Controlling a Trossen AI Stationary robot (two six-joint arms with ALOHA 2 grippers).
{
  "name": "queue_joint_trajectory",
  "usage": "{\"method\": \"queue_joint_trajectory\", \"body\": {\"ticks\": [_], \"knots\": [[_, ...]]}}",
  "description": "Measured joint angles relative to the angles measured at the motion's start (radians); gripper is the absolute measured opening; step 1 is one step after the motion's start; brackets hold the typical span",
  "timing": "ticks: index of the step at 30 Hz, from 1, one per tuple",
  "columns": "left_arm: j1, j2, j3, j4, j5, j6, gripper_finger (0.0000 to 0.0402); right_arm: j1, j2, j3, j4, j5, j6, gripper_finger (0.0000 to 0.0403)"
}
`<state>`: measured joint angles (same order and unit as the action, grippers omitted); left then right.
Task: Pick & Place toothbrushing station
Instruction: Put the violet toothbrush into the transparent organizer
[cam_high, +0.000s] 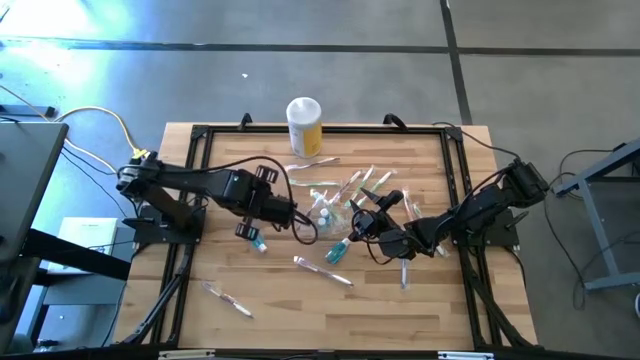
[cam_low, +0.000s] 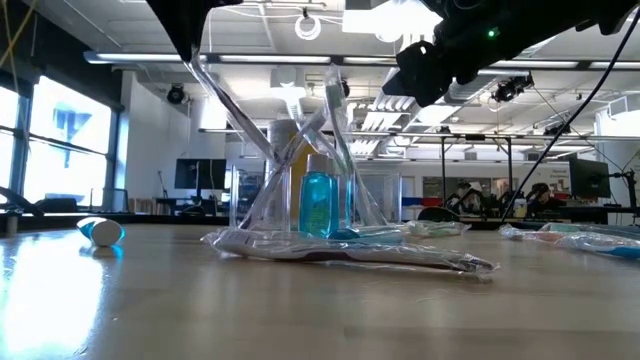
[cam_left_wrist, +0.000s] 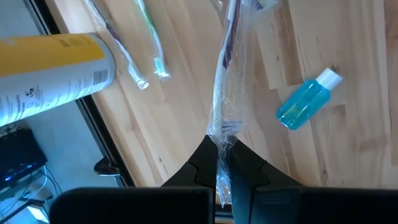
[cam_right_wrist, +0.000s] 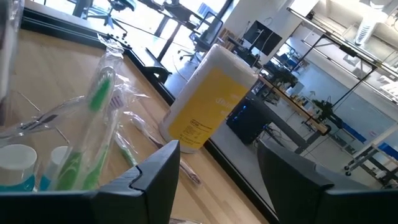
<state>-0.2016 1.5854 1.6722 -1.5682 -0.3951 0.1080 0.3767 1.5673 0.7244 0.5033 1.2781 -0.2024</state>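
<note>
Clear station (cam_high: 325, 212) w/ wrapped brushes; left tool (cam_left_wrist: 216, 163) clenched on wrapped toothbrush (cam_left_wrist: 225, 87); right tool (cam_right_wrist: 217, 168) released.

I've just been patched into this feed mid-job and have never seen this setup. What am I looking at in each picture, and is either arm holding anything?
Two dark robot arms work at a wooden table. One picture looks straight down, one looks level across the tabletop, and two come from cameras on the arms' wrists. The left gripper is shut on a wrapped toothbrush. The right gripper is open and holds nothing. It faces a yellow jar with a white lid at the table's far edge. More wrapped toothbrushes and small blue bottles lie scattered about. Mid-table, a clear container holds two blue bottles and upright brushes.
</note>
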Motion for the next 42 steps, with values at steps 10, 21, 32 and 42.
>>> {"method": "queue_joint_trajectory", "body": {"ticks": [10, 21, 32, 42], "knots": [[0.000, 0.116, 0.002, -0.003, 0.000, 0.103, 0.0005, 0.000, 0.000, 0.000, 0.002, -0.014, 0.000, 0.0208], [0.000, 0.182, 0.010, -0.009, -0.061, 0.187, 0.0007, -0.022, 0.000, 0.000, -0.005, -0.058, 0.027, 0.0208], [0.000, 0.199, 0.056, 0.000, -0.087, 0.237, 0.0018, -0.044, 0.000, 0.000, -0.029, -0.110, 0.069, 0.0208], [0.000, 0.304, 0.056, 0.013, -0.163, 0.386, 0.0017, -0.044, 0.000, 0.000, -0.032, -0.109, 0.068, 0.0208]]}}
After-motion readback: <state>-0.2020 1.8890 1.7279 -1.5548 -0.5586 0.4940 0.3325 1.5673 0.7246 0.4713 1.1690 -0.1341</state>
